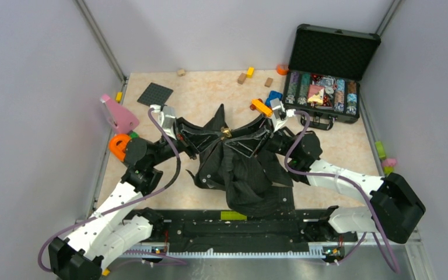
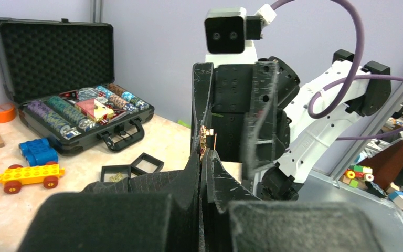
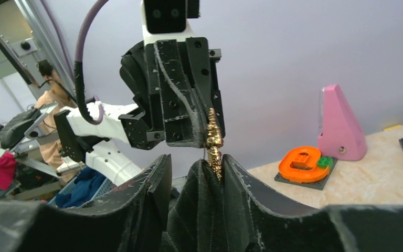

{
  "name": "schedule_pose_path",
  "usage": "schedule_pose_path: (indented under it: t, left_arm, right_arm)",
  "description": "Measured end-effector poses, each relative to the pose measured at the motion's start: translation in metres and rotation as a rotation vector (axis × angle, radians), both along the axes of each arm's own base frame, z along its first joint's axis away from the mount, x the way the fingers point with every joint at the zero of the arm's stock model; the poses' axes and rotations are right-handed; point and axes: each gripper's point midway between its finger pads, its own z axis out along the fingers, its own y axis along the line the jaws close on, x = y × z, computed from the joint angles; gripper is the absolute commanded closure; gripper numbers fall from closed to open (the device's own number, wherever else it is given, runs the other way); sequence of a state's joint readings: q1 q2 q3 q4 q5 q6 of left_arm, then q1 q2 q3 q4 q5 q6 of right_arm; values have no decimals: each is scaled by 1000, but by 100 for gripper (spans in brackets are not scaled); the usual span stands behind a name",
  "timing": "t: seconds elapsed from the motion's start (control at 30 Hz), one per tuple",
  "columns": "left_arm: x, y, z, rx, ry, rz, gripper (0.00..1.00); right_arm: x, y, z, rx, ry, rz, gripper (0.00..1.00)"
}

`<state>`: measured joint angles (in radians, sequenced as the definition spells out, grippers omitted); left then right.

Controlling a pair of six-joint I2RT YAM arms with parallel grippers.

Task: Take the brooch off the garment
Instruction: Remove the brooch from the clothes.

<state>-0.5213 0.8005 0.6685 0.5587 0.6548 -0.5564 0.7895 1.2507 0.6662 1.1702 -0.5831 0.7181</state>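
- Pink wedge: smooth plastic, a tall slanted slab, at the table's left edge. The tabletop is beige and marbled.
- Orange ring: glossy and rounded, sitting on a dark flat plate just beside the wedge.
- Baseplate: a flat, black, studded square lying behind the left arm.
- Left claw: scuffed matte black fingers pressed together into a thin seam. The brooch sits right at their tips, apparently pinched.
- Brooch: a tiny, shiny, knobbly piece of gold metal, long and narrow, standing upright. Its lower end is on the raised peak of the garment, midway between the two claws and above the table's middle.
- Garment: soft near-black cloth with faint pinstripes. It is crumpled in folds below the claws and drapes over the near rail.
- Right claw: its fingers stand somewhat apart, with a thick fold of garment between them and touching only the right-hand one.
- Toy car: a yellow studded brick on red wheels.
- Case: hard and black, with the lid raised to show ridged foam. Striped chips lie in rows inside.
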Motion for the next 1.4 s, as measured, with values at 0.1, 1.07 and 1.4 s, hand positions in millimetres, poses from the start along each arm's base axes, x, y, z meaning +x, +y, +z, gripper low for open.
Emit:
schedule_pose_path:
  t: [0.1, 1.07, 1.4]
  left_arm:
    - [3, 1, 0, -5, 7, 20, 100]
    - [27, 21, -36, 222, -104, 257, 100]
    - [57, 40, -51, 334, -116, 434, 100]
  right_arm:
    - [-3, 0, 0, -3, -13, 11, 45]
    - [19, -5, -39, -185, 137, -115, 100]
    - [31, -12, -42, -196, 175, -127, 100]
